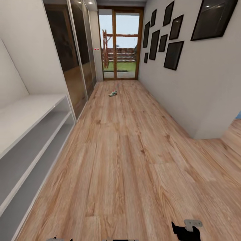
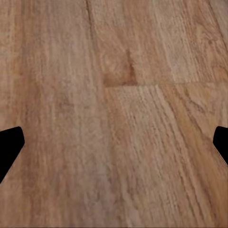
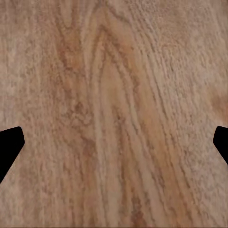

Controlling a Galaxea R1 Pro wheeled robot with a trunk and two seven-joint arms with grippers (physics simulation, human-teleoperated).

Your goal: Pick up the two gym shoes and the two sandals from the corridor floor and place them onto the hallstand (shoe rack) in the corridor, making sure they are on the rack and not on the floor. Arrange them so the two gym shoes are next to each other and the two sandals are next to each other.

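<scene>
One gym shoe (image 1: 113,93), cream-white with green, lies on the wood corridor floor (image 1: 127,157) far down the hall, near the glass door. The other gym shoe and both sandals are out of view. The hallstand (image 1: 31,134), pale grey-white with two low bare shelves, runs along the left wall close to me. My left gripper (image 2: 114,147) hangs open over bare planks, its black fingertips (image 2: 9,145) at the picture's sides. My right gripper (image 3: 114,147) is likewise open above the floor, and part of that arm (image 1: 187,229) shows at the head view's lower edge.
Mirrored wardrobe doors (image 1: 78,57) line the left wall beyond the hallstand. Black picture frames (image 1: 169,40) hang on the right wall, which ends at a corner (image 1: 201,135) opening to the right. A glass door (image 1: 120,45) closes the far end.
</scene>
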